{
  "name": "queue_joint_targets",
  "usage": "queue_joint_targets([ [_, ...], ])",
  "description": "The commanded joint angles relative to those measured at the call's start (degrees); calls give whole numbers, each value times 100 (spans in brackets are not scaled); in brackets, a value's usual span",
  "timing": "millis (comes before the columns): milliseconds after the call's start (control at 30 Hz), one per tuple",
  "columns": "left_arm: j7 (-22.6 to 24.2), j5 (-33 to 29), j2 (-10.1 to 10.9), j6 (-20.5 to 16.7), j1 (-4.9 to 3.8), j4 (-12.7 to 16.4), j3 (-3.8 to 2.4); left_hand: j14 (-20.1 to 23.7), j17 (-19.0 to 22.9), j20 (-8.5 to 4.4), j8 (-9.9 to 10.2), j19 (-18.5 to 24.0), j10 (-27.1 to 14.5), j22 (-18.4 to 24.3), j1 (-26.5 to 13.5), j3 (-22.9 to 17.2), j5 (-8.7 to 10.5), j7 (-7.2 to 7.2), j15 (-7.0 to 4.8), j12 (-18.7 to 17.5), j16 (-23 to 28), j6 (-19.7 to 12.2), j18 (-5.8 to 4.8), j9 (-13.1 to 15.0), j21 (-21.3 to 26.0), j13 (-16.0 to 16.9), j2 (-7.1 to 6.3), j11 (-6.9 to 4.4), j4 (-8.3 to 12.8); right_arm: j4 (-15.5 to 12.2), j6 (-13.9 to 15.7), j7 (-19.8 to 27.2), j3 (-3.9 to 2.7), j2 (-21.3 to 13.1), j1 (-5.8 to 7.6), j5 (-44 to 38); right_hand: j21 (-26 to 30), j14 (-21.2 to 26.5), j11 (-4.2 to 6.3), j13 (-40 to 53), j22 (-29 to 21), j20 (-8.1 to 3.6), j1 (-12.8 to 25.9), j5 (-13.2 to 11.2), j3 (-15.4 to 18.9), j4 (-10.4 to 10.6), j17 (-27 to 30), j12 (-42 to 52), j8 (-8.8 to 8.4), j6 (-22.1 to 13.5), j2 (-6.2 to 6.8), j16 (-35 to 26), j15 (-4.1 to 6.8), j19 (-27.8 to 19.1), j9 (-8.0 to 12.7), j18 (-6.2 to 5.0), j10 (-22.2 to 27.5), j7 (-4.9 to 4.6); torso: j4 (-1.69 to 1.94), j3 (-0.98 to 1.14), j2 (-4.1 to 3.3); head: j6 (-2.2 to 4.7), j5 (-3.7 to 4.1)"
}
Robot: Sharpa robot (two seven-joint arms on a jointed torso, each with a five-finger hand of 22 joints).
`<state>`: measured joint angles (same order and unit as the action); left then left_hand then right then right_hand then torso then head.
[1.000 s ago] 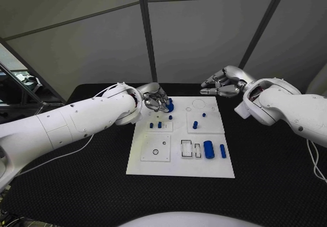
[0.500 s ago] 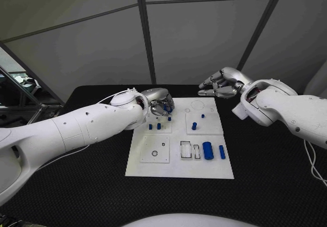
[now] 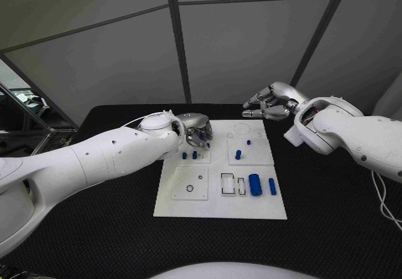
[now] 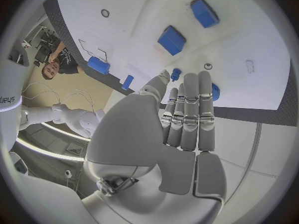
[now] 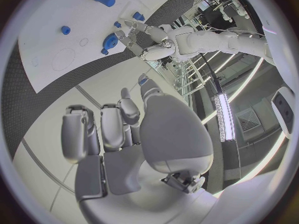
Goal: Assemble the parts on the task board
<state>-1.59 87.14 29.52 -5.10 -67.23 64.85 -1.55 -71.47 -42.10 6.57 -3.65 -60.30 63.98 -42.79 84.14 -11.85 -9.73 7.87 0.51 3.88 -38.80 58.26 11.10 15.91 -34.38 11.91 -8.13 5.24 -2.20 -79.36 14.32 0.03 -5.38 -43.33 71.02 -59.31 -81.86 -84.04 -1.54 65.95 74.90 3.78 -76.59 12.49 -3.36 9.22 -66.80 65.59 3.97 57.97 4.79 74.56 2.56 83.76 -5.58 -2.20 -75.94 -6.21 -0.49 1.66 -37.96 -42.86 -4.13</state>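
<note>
Hovering over the task board (image 3: pixel 219 209), the left hand (image 3: pixel 196 129) is empty with straight fingers; the right hand (image 3: pixel 269 104) curls on nothing.

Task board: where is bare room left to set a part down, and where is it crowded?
On the task board, the near strip below the rectangular slots is bare, as is the near-left plate around its small hole. It is crowded at the far-left corner, where the left hand hangs over small blue parts. The right hand stays beyond the far edge.

Left hand (image 3: pixel 195 129) lower over the task board's (image 3: pixel 219 200) far-left corner.
</note>
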Motion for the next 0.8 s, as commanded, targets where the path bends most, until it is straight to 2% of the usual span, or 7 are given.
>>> queue_joint_targets([
  [33, -93, 161, -30, 238, -7, -26, -4, -25, -19, 3, -20, -58, -18, -24, -48, -4, 31, -7, -7, 20, -59, 55, -76, -35, -51, -43, 25, -8, 54, -15, -1, 57, -3, 0, 10, 6, 13, -104, -4, -9, 340, -13, 33, 39, 13, 22, 5, -29, -26, -38, 8, -19, 18, -29, -7, -60, 20, -16, 1, 3, -3, -4, 10],
  [167, -99, 164, -67, 264, -6, -65, -4, -26, -54, -2, -24, -68, 6, -79, -35, -29, 18, -11, -10, 35, -169, 79, -77, -97, -99, -119, 67, -12, 83, -16, -3, 56, -3, 2, 10, 6, 13, -104, -4, -9, 340, -13, 33, 39, 13, 22, 5, -29, -26, -38, 8, -19, 18, -29, -7, -60, 20, -16, -1, 4, -2, -11, 9],
  [467, -54, 166, -147, 319, -5, -172, -4, -177, -451, -21, -50, -84, 132, -281, 7, -190, 6, -36, -40, 72, -793, 217, -79, -236, -291, -309, 215, -41, 162, -26, -9, 53, -3, 7, 10, 6, 13, -104, -4, -9, 340, -13, 33, 39, 13, 22, 5, -29, -26, -38, 8, -19, 18, -29, -7, -60, 20, -16, 4, 3, -7, -29, 15],
  [800, -35, 166, -242, 358, 2, -309, -5, -304, -764, -36, -33, -71, 192, -444, -25, -296, 6, -38, -44, 74, -1258, 258, -77, -345, -438, -446, 245, -53, 212, -32, -20, 53, -3, 16, 10, 6, 6, -108, -3, 3, 353, -14, 27, 42, 8, 20, -12, -13, -25, -38, -1, -12, 19, -21, -9, -57, 12, -15, 1, 3, 1, -43, 9],
])
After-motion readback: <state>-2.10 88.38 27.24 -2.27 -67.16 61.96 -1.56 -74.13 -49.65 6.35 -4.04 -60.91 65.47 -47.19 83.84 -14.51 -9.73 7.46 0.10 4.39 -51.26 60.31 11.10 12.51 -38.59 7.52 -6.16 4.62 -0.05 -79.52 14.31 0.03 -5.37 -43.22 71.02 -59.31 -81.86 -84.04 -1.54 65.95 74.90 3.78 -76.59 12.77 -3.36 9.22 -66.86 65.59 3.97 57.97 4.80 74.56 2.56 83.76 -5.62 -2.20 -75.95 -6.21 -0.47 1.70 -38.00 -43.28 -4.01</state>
